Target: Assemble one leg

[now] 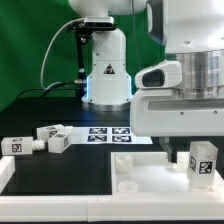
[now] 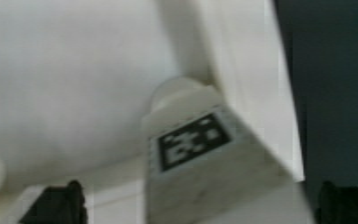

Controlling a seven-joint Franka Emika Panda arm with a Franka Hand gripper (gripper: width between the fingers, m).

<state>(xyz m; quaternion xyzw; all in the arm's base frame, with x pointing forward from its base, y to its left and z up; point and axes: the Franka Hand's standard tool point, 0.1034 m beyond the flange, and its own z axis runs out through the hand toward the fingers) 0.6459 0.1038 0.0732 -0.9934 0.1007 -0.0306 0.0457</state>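
Tagged leg (image 2: 194, 150) is seen upright in the tray's (image 1: 135, 178) corner, between the gripper's (image 1: 188, 160) parted fingers (image 2: 55, 203); grip cannot be confirmed.

In the exterior view the arm's white wrist housing (image 1: 185, 95) runs off the top and right edges and covers most of the gripper (image 1: 188, 158); only a dark finger beside the leg (image 1: 203, 164) shows, so whether the jaws press on it cannot be told. The tray-like piece (image 1: 150, 180) is cut by the left and right edges. Tags on the loose legs (image 1: 38, 140) are too small to read. In the wrist view the fingertips (image 2: 59, 202) are cropped at the frame's edge, and the leg (image 2: 194, 150) looks blurred.
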